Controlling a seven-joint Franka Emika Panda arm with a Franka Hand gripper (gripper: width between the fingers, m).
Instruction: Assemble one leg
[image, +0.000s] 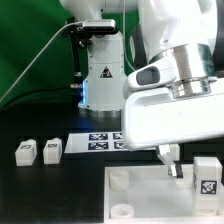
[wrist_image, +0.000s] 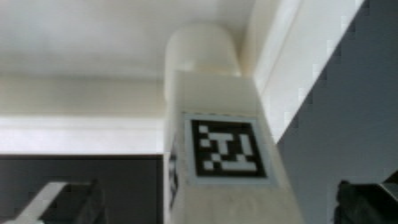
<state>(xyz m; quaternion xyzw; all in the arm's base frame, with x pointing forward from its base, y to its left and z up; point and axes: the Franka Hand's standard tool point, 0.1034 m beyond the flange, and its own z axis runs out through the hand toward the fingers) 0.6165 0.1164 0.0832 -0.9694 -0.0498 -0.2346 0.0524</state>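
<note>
Leg: one small white block-shaped leg (image: 207, 177) with a black-and-white tag on its face stands upright on the large white panel (image: 140, 195), near the exterior view's right edge, just beside the end effector's fingertips.
Leg, wrist view: a tall white leg (wrist_image: 217, 120) with a rounded top and a square tag low on its face fills the middle of the picture, between the two dark finger shapes at the lower corners.
Other legs: two more tagged legs (image: 24, 151) (image: 52, 149) lie side by side on the black worktop (image: 60, 190) at the exterior view's left, well apart from the panel.
End effector: the end effector (image: 172, 160) hangs over the panel with its jaws spread wide and nothing clamped between them; whether a finger touches the leg cannot be told.
Panel: white, rimmed, with round corner sockets, lying flat on the worktop.
Marker board: the marker board (image: 92, 141), a flat white strip with printed tags, lies on the worktop behind the panel.
</note>
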